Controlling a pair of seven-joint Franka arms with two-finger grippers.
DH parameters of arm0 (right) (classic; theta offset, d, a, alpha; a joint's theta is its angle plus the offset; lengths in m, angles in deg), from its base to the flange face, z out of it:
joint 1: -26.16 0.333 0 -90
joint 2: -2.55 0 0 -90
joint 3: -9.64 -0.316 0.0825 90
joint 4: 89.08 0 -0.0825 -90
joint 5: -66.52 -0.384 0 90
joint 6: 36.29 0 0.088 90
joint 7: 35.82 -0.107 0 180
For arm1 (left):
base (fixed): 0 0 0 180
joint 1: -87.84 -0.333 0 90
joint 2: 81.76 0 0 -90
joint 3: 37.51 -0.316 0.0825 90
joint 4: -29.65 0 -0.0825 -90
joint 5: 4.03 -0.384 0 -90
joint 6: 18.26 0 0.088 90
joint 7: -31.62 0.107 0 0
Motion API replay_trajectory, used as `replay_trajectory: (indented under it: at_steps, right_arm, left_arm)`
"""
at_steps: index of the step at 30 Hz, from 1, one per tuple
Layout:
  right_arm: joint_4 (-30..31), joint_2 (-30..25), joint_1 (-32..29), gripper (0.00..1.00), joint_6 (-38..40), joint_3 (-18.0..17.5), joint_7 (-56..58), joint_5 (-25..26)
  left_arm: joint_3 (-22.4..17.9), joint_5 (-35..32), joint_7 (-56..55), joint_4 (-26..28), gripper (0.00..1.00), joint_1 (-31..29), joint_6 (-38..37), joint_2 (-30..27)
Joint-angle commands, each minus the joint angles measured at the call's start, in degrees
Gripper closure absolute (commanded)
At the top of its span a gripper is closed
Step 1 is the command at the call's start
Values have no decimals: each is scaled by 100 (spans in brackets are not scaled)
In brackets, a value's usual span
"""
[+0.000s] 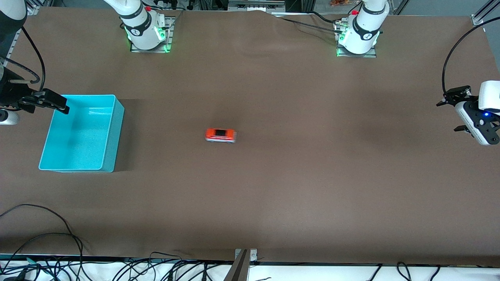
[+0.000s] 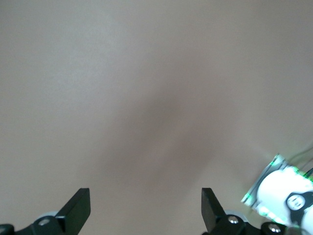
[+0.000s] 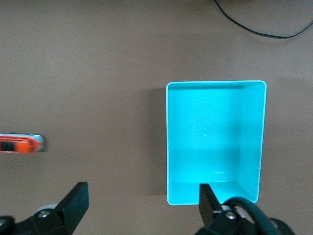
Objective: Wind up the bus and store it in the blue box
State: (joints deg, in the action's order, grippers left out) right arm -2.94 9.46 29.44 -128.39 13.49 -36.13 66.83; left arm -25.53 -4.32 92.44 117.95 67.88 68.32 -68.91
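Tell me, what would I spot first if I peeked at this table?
Probably the little orange bus, alone in the middle of the brown table. Next the bright blue box with nothing in it, at the right arm's end of the table, and the right gripper hanging open over its edge. The left gripper is moving, open, up over the table's left-arm end.

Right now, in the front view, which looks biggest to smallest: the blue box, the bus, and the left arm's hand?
1. Blue box, clearly largest.
2. Left hand, though it is raised nearer the camera, so this is unsure.
3. Bus, smallest.
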Motion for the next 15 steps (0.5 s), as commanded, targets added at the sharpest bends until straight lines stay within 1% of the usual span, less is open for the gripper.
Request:
replay_trajectory:
  at_steps: [1, 5, 7, 15]
  right_arm:
    - [-88, -23, 5, 0, 148, -7, -31, -83]
    - [-80, -23, 5, 0, 157, -7, -31, -83]
    - [-80, -23, 5, 0, 157, -7, -31, -83]
    - [-88, -23, 5, 0, 157, -7, -31, -83]
  left_arm:
    - [137, 117, -877, -515, 0, 238, -527, 95]
    - [217, 117, -1659, -770, 0, 466, -949, 86]
    - [225, 117, -2002, -797, 0, 537, -1081, 77]
    - [181, 380, -2127, -779, 0, 502, -1134, 95]
